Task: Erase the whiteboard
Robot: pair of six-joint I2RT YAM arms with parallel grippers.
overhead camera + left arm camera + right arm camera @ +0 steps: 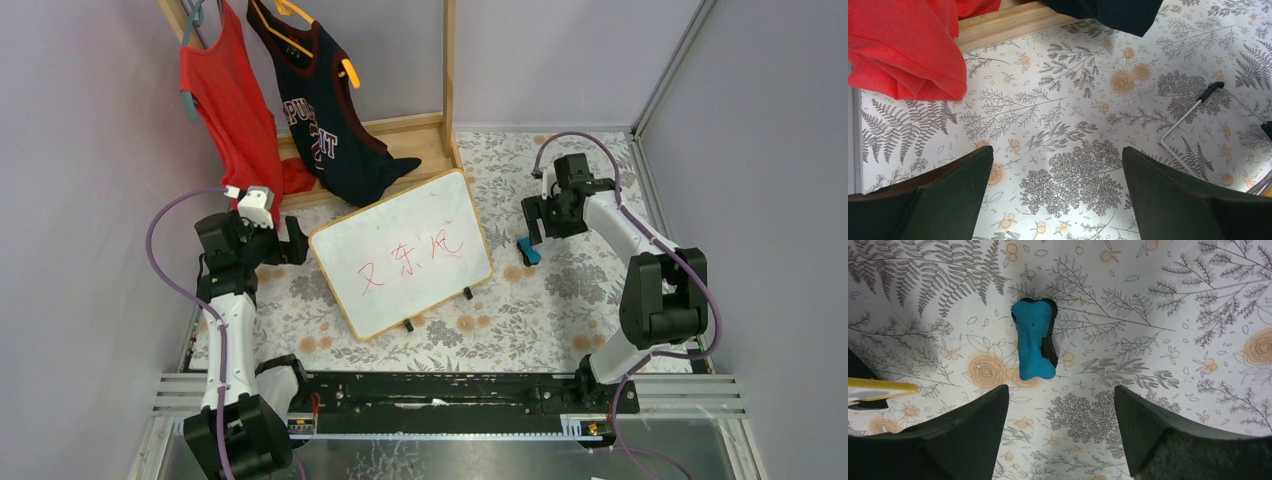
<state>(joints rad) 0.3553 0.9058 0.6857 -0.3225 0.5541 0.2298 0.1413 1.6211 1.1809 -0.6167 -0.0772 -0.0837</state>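
My left gripper (pixel 1054 157) hangs near the table's left edge, fingers spread over the floral cloth (pixel 1063 100), pinching nothing. Mid-table stands the large white whiteboard (pixel 400 228) with its thin light-wood frame, propped on black clip feet (pixel 467 293), with red handwriting (pixel 410 262) across it. I judge it light, stiff and slick-faced, likely to skid or tip under wiping, so I'd brace its left frame edge. Toward the right edge lies a blue bone-shaped eraser (pixel 1033 340) with black felt. My right gripper (pixel 1060 395) hangs spread above it.
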